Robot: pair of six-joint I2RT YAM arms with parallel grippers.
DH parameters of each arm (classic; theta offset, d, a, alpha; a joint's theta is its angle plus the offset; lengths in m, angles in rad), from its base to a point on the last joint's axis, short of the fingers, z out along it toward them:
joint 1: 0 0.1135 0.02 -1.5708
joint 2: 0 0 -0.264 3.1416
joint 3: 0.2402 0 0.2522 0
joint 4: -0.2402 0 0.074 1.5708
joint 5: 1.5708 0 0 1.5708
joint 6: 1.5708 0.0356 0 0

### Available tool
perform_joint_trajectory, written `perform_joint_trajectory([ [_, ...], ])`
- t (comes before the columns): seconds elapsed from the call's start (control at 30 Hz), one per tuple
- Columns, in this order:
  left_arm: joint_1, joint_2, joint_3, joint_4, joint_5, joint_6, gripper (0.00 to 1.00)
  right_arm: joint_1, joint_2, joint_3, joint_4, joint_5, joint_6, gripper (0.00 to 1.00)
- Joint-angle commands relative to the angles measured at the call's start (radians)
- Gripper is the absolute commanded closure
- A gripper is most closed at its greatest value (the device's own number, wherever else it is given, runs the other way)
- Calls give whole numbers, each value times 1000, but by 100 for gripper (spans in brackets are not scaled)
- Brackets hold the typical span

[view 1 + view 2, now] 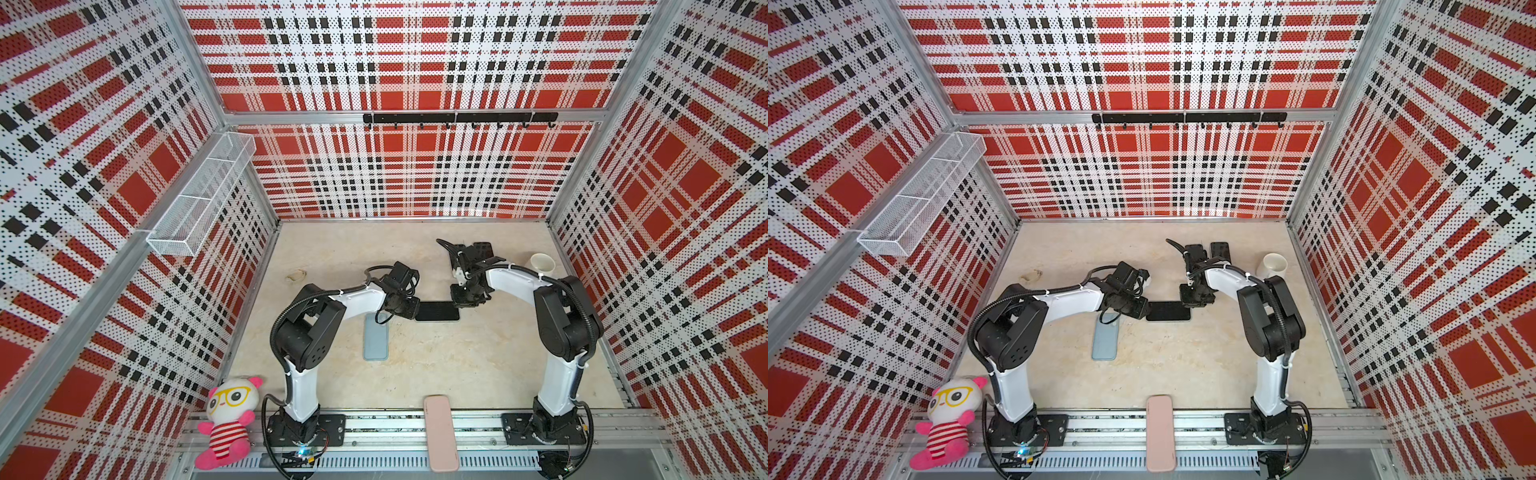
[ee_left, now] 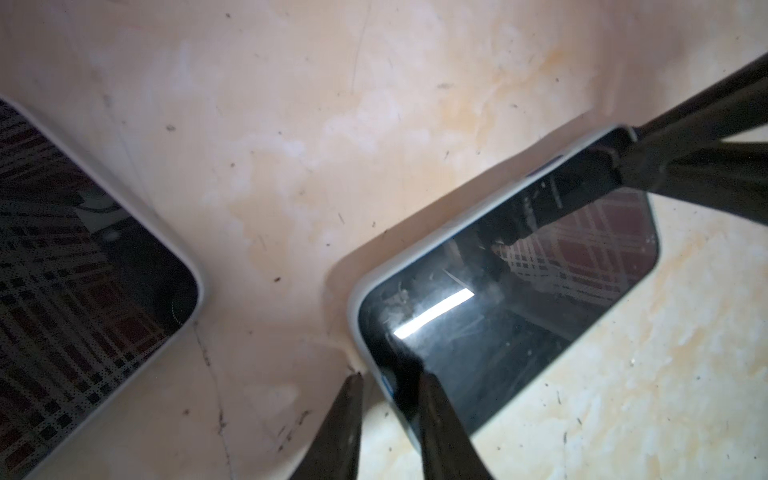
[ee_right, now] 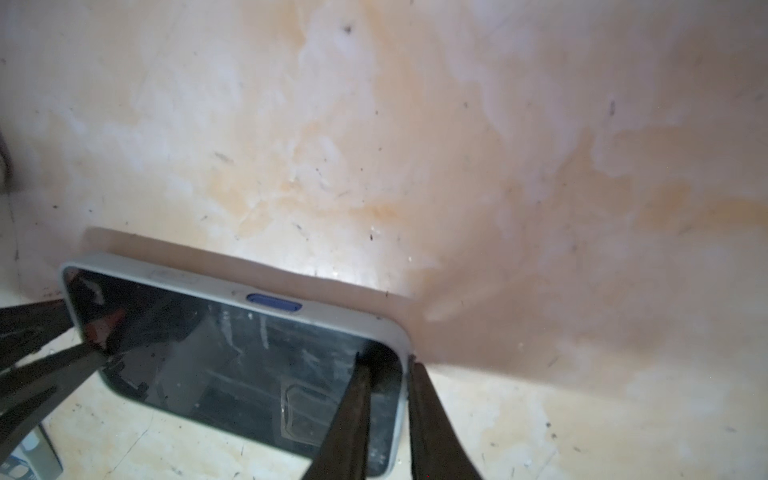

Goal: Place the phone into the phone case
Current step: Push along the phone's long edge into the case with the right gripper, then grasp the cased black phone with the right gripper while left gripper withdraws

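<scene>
Glossy black slab phone [image 1: 437,311] is sitting mid-table inside pale grey rubbery phone case [image 3: 187,282]. Left gripper [image 2: 388,374] is open astride one end's rim; right gripper [image 3: 386,361] is open astride the opposite end.

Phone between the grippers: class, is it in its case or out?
In: the phone sits inside a pale case whose rim wraps its visible edges. Fully seated: cannot tell.
</scene>
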Motion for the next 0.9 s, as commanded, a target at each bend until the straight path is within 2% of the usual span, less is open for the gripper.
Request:
perform_joint_trajectory([
  [0.0, 6, 29, -12, -65, -41, 12, 72, 19, -90, -1, -29, -17, -44, 78],
  [0.13, 25, -6, -9, -62, -48, 18, 70, 18, -184, 4, -35, 40, -153, 68],
  [0.2, 32, -38, -13, -50, -55, 26, 64, 18, -228, -5, -25, 45, -227, 66],
  [0.27, 35, -80, -18, -36, -79, 39, 57, 18, -257, -30, -1, 4, -334, 50],
  [0.33, 41, -125, -21, -27, -111, 49, 51, 19, -284, -64, 35, -37, -445, 42],
  [0.4, 52, -174, -28, -12, -138, 54, 45, 19, -306, -97, 65, -51, -567, 29],
  [0.43, 59, -202, -33, -3, -145, 53, 42, 18, -311, -106, 67, -54, -639, 18],
  [0.47, 68, -230, -38, 7, -151, 54, 39, 17, -310, -107, 63, -54, -702, 1],
  [0.53, 87, -283, -45, 28, -150, 53, 32, 18, -296, -93, 42, -61, -809, 0],
  [0.7, 137, -391, -38, 42, -165, 60, 0, 19, -218, -36, -80, -122, -1075, 0],
  [0.77, 154, -423, -29, 43, -189, 63, 2, 24, -163, 0, -132, -114, -1162, 0],
  [0.87, 170, -448, -16, 29, -241, 79, 2, 50, -62, 81, -226, -72, -1226, 0],
])
